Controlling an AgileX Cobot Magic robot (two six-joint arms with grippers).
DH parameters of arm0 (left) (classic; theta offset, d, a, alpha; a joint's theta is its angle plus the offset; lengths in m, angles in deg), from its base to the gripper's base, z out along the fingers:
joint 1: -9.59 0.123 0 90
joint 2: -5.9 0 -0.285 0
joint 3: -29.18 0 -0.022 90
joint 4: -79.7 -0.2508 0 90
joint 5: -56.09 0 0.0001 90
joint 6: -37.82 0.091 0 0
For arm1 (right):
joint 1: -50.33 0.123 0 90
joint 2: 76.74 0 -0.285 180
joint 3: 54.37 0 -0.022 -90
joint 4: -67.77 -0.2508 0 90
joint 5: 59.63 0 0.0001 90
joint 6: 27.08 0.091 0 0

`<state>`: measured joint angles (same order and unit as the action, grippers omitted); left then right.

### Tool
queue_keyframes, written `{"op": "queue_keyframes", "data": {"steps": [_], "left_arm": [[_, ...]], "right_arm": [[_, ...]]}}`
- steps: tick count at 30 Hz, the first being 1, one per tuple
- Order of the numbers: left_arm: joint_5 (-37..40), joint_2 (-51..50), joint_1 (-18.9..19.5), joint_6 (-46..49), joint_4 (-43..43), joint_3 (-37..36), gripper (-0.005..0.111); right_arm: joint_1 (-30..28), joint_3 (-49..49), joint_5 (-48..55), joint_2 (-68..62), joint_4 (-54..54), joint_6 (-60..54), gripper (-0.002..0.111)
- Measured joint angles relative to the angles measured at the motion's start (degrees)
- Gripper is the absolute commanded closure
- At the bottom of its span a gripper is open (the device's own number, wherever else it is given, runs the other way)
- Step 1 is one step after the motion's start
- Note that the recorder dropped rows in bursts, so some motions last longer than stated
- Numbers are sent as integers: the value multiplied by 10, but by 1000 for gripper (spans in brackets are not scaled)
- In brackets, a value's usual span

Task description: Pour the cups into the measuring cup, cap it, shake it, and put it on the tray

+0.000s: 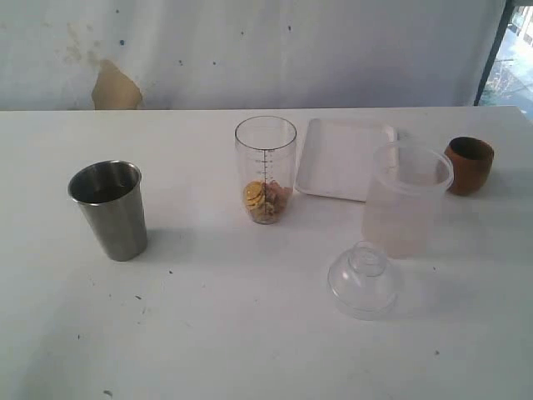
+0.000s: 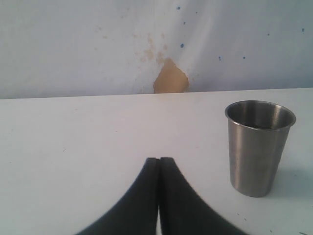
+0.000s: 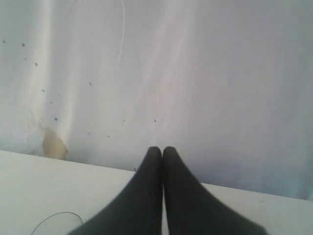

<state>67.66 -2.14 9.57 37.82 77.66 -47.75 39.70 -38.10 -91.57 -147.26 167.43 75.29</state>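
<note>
Items counted on the one white table (image 1: 250, 342).
Two small cups are shown, one steel tumbler (image 1: 108, 208) and one wooden cup (image 1: 469, 165); one measuring cup (image 1: 266, 169), one tray (image 1: 341, 158), one frosted container (image 1: 405, 200) and one clear domed lid (image 1: 363, 281) are counted. The pieces inside the measuring cup are too small to be numbered.

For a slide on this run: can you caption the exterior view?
On a white table: steel cup, measuring cup holding small pieces, tray, frosted container, domed lid and wooden cup.
</note>
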Motion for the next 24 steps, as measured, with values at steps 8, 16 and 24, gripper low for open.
{"op": "queue_keyframes", "data": {"steps": [8, 16, 24], "left_arm": [[0, 0, 0, 0, 0, 0, 107], [0, 0, 0, 0, 0, 0, 107], [0, 0, 0, 0, 0, 0, 107]], "right_arm": [[0, 87, -18, 131, 2, 1, 108], [0, 108, -43, 226, 5, 2, 108], [1, 108, -45, 270, 5, 2, 108]]}}
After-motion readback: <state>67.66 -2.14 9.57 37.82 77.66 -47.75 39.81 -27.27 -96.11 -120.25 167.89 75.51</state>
